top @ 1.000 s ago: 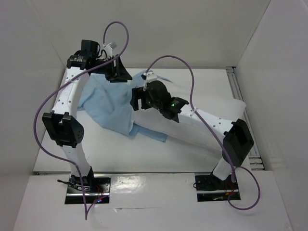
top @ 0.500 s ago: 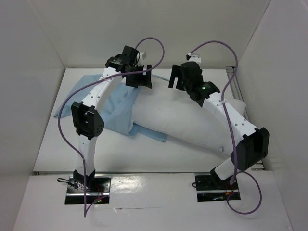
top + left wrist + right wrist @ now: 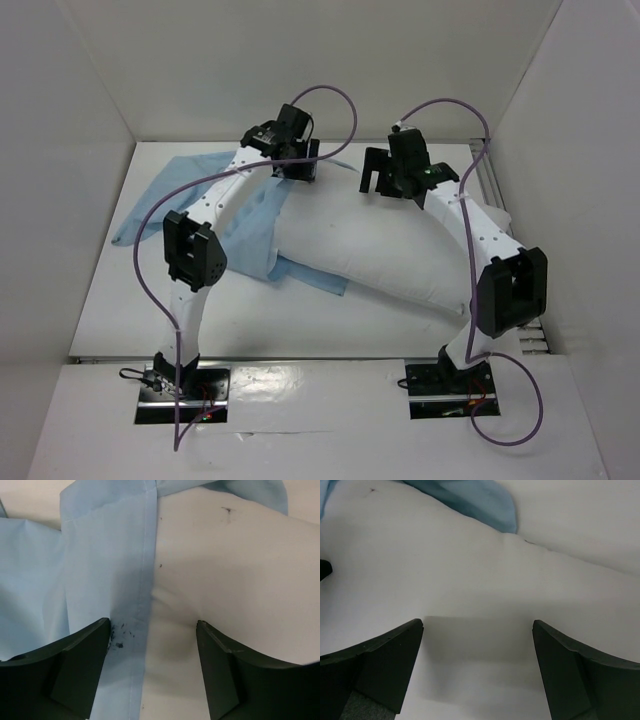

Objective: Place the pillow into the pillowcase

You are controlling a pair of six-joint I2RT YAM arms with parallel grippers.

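Although partly sleeved — seemingly just the left end of the pillow (image 3: 380, 250) inside the pillowcase (image 3: 150, 210) — only mid-stuffing. Both sets of jaws wide, gripping nothing: left gripper (image 3: 152, 624) astride the hem, right gripper (image 3: 477, 623) over bare white further right. Next: pinch hem, drag rightward

**Your left gripper (image 3: 151, 630) above the line where pillowcase meets pillow.**

You're looking down between jaws that stand wide apart, with nothing caught between them. The light blue pillowcase (image 3: 100, 555) fills the left side. Its stitched hem (image 3: 148, 555) runs top to bottom just left of centre, with dark specks (image 3: 120, 636) on it near the left jaw. The white pillow (image 3: 230, 570) fills the right side, right up against that hem. A fold of blue cloth crosses the pillow's top edge, and a few small dark marks (image 3: 227, 511) dot it.
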